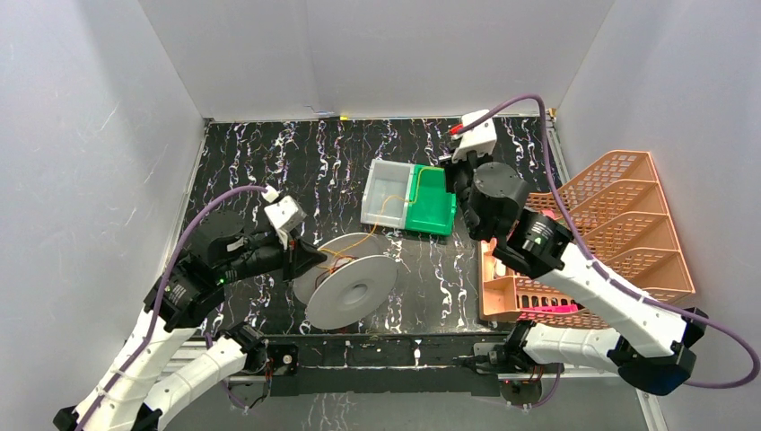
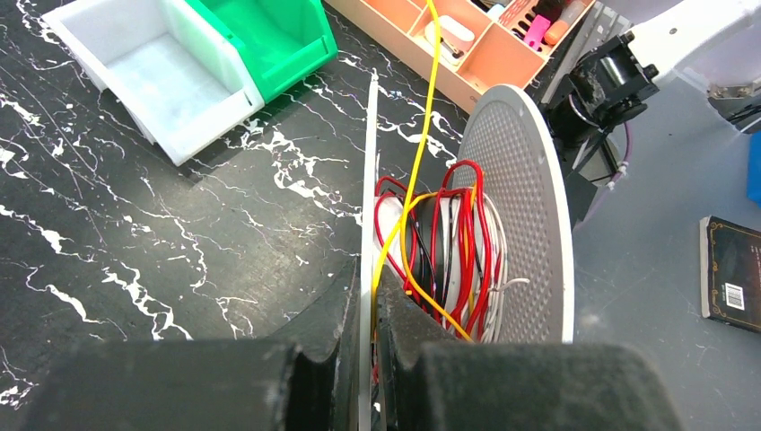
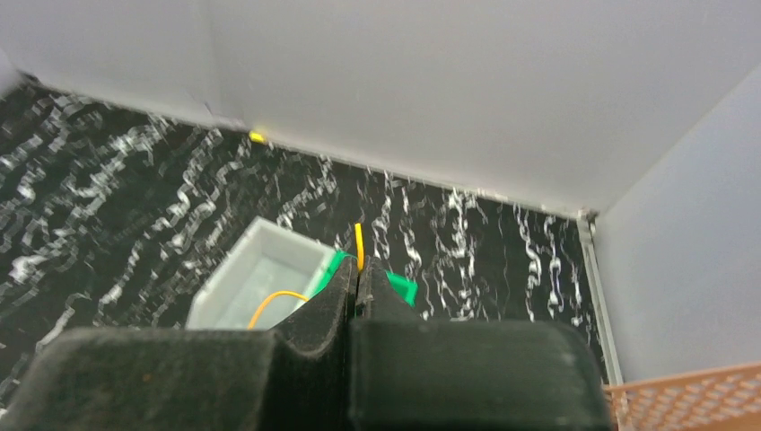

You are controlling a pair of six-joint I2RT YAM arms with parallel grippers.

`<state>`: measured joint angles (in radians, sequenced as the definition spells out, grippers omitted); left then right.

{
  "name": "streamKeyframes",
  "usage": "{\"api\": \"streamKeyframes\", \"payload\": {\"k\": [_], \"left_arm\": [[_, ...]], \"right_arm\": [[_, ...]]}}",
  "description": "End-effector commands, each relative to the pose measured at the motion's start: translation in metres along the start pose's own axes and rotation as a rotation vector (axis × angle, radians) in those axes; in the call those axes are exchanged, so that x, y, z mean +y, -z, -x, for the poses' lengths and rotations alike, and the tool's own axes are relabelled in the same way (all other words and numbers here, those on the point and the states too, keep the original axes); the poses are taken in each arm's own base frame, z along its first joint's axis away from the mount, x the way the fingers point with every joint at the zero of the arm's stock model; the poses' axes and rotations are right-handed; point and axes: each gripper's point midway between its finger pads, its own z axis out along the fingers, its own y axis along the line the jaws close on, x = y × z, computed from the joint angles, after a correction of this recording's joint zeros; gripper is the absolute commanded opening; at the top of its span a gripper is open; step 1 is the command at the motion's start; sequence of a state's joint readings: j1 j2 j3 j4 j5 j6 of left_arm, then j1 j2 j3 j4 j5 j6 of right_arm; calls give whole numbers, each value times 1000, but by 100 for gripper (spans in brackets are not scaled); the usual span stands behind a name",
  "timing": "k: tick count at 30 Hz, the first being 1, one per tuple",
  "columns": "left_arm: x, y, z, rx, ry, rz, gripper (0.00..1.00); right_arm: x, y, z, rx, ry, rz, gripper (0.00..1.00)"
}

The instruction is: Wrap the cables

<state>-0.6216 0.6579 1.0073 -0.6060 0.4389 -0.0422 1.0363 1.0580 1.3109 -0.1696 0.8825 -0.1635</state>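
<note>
A white spool (image 1: 352, 289) is held tilted in the air above the black marbled table, with red cables (image 2: 459, 235) and white and black turns wound on its hub. My left gripper (image 1: 317, 258) (image 2: 369, 271) is shut on the thin edge of the spool's near flange (image 2: 370, 162). The far flange (image 2: 525, 224) is dotted grey. A yellow cable (image 2: 422, 126) (image 1: 395, 205) runs from the hub across the clear bin to my right gripper (image 1: 449, 171) (image 3: 359, 269), which is shut on it above the green bin. A short end of the cable (image 3: 359, 241) sticks out past the fingertips.
A clear bin (image 1: 384, 176) and a green bin (image 1: 435, 211) sit side by side mid-table. An orange compartment rack (image 1: 628, 211) and an orange tray (image 1: 513, 292) holding small items stand at the right. White walls enclose the table. A black book (image 2: 731, 274) lies off the table's edge.
</note>
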Motion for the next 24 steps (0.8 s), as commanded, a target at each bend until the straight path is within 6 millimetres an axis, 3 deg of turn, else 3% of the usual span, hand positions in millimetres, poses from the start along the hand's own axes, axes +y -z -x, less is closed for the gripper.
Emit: {"api": "streamKeyframes", "payload": {"k": [1, 8, 15, 21, 24], "left_arm": [[-11, 16, 27, -82, -16, -10, 0], [-4, 24, 53, -171, -23, 55, 0], [-3, 37, 100, -290, 0, 104, 0], [21, 47, 141, -357, 78, 265, 0], [37, 49, 158, -410, 115, 347, 0]], "right_arm": [[-13, -6, -38, 73, -183, -11, 0], [-47, -10, -150, 307, -326, -146, 0], [-43, 2, -252, 480, -468, -195, 0], [-25, 13, -306, 522, -594, -172, 0], [-14, 20, -323, 555, -649, -145, 0]]}}
